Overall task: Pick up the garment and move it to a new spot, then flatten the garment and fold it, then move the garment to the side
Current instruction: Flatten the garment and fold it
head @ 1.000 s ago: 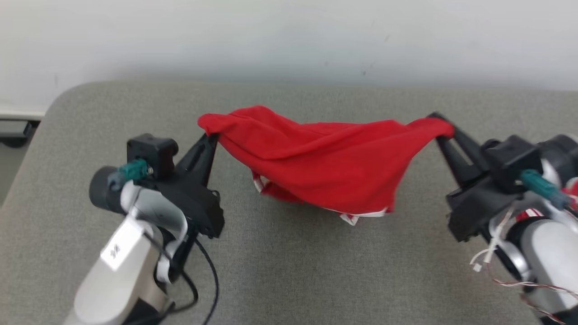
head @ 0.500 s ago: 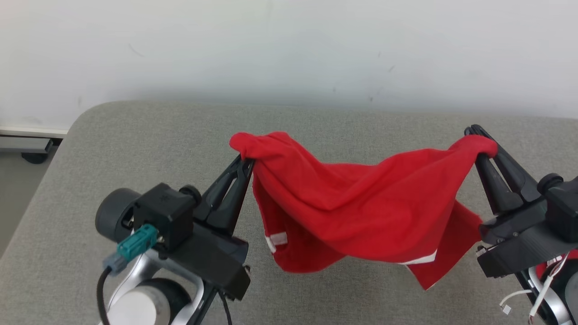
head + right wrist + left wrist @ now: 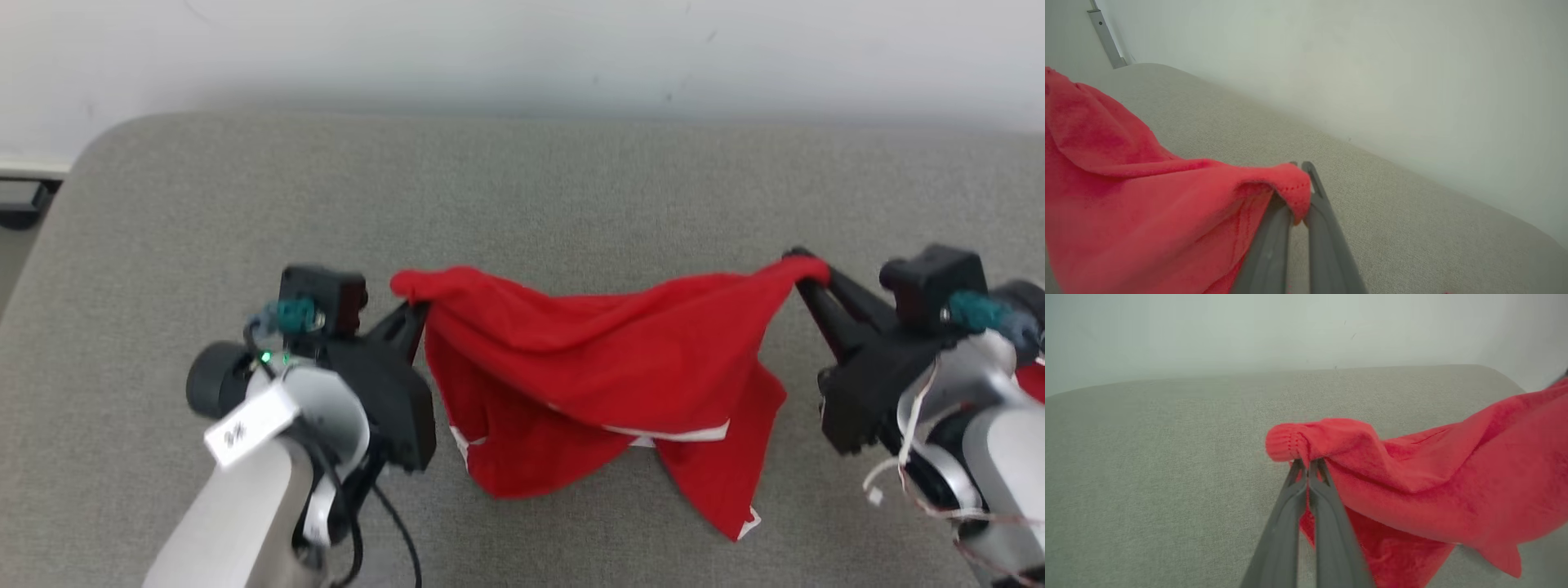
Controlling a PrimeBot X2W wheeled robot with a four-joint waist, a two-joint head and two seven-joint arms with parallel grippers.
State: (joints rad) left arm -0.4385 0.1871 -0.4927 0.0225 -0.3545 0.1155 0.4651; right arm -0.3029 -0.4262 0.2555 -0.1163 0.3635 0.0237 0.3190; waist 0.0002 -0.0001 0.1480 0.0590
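Red fabric garment (image 3: 604,384) has unfurled between our left fingers (image 3: 402,325) and right fingers (image 3: 823,309), both clamped on it, ready to flatten.

One red garment (image 3: 588,367), two end effectors (image 3: 416,309) (image 3: 804,265)

Left claw (image 3: 1307,465) pinching red garment (image 3: 1412,477) hem above grey surface (image 3: 1147,457).
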